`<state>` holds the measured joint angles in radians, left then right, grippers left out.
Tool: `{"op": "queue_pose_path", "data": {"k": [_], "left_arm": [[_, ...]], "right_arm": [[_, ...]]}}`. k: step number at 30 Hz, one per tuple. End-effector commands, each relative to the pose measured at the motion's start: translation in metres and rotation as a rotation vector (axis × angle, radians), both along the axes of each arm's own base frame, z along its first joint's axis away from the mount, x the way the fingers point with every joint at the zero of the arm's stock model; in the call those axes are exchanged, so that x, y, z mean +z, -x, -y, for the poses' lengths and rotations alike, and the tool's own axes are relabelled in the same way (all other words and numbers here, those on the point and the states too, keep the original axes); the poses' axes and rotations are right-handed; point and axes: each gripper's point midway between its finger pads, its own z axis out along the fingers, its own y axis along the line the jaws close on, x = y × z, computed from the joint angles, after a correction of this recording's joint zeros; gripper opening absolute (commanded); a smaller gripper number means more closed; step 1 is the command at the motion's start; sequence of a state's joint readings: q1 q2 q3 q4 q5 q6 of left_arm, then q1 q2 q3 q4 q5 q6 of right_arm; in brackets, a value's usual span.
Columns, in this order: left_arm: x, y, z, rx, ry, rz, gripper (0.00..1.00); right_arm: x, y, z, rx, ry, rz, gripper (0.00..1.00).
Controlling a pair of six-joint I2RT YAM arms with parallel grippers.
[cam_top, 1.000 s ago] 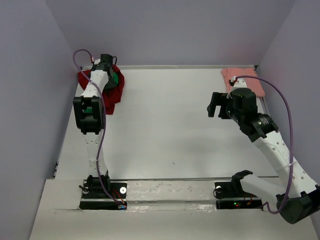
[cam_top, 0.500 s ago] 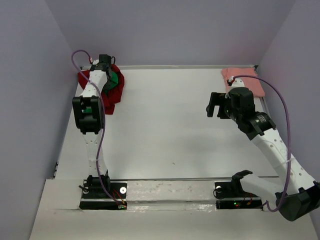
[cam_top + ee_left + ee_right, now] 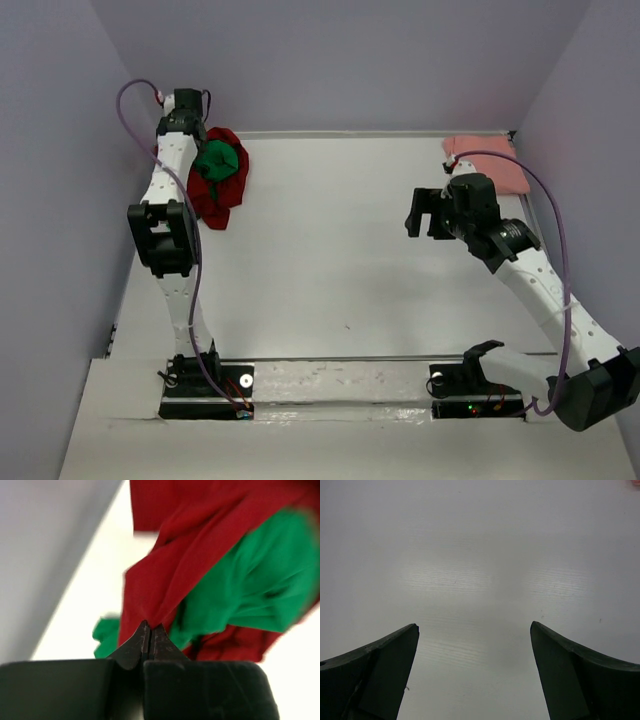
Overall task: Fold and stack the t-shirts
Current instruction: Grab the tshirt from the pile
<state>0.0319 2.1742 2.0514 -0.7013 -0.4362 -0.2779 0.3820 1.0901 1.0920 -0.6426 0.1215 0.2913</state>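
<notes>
At the table's far left corner, the dark red t-shirt (image 3: pixel 212 195) lies crumpled with the bright green t-shirt (image 3: pixel 218 160) bunched on top of it. My left gripper (image 3: pixel 150 626) is shut on a fold of the dark red t-shirt (image 3: pixel 170 555), which stretches up from the pile, and the green t-shirt (image 3: pixel 255 590) hangs beside it. The salmon pink t-shirt (image 3: pixel 487 160) lies flat at the far right corner. Over the bare table (image 3: pixel 480 555), my right gripper (image 3: pixel 420 213) hovers open and empty, left of the pink shirt.
Purple-grey walls (image 3: pixel 60 200) enclose the table on the left, back and right. The left arm stands close to the left wall. Both arm bases (image 3: pixel 205 380) sit along the near edge.
My left gripper has shut on the red shirt and pulled up and back toward the left wall, which uncovers the green shirt. The right arm has shifted slightly left.
</notes>
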Motion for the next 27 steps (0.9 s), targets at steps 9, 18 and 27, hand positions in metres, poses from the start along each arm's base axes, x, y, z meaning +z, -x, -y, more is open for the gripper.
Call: {"op": "queue_pose_path", "data": {"k": [9, 18, 27], "left_arm": [[0.363, -0.002, -0.01, -0.268, -0.155, 0.866, 0.0], [0.409, -0.017, -0.006, -0.504, -0.066, 1.09, 0.0], [0.493, 0.021, 0.044, -0.769, 0.051, 1.395, 0.0]], "right_arm": [[0.011, 0.002, -0.032, 0.107, -0.057, -0.007, 0.93], [-0.006, 0.009, -0.042, 0.119, -0.061, -0.07, 0.93], [-0.023, 0.014, -0.051, 0.119, -0.035, -0.098, 0.91]]}}
